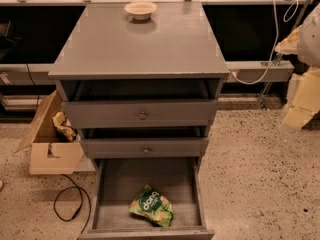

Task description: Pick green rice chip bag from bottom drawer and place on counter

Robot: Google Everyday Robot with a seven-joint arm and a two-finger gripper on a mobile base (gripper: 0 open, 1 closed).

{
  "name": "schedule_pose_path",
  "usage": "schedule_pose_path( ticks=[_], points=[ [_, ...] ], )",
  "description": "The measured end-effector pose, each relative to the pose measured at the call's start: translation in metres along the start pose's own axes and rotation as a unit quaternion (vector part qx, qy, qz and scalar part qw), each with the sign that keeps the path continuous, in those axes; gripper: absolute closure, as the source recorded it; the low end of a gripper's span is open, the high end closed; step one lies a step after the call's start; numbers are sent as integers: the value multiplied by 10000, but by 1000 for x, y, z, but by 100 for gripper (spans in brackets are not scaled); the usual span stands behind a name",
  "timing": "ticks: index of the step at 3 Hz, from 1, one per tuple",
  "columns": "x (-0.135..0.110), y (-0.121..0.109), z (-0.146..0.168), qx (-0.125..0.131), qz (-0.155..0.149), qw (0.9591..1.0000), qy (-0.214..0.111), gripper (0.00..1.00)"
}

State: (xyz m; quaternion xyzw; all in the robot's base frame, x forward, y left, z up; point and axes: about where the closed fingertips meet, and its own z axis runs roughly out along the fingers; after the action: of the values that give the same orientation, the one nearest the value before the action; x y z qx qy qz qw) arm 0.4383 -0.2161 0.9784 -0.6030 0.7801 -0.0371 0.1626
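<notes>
Claw (306, 40) blurred at right edge — bag (151, 206) in bottom drawer (125, 179).

We find the deep grey wooden bottom drawer (102, 194) open from above, its front half free. 2 shallower grey knobbed drawers (143, 115) overhang its back. 1 small cream bowl (140, 9) occupies the wide flat grey counter (150, 44) at its far edge. The pale gripper (301, 101) hangs right, well apart.

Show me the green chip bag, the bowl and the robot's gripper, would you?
green rice chip bag (149, 203), camera view, its dark round logo; lies in the bottom drawer (120, 184).
bowl (140, 15), camera view, its front wall; on the counter (150, 49).
gripper, not in the camera view; no point.
</notes>
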Motion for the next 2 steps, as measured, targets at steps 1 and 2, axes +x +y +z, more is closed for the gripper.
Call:
schedule_pose_path(
  ticks=[1, 2],
  points=[
    [0, 0, 0, 0, 0, 10000, 0, 0],
    [-1, 12, 38, -350, 116, 9988, -334, 0]
  ],
)
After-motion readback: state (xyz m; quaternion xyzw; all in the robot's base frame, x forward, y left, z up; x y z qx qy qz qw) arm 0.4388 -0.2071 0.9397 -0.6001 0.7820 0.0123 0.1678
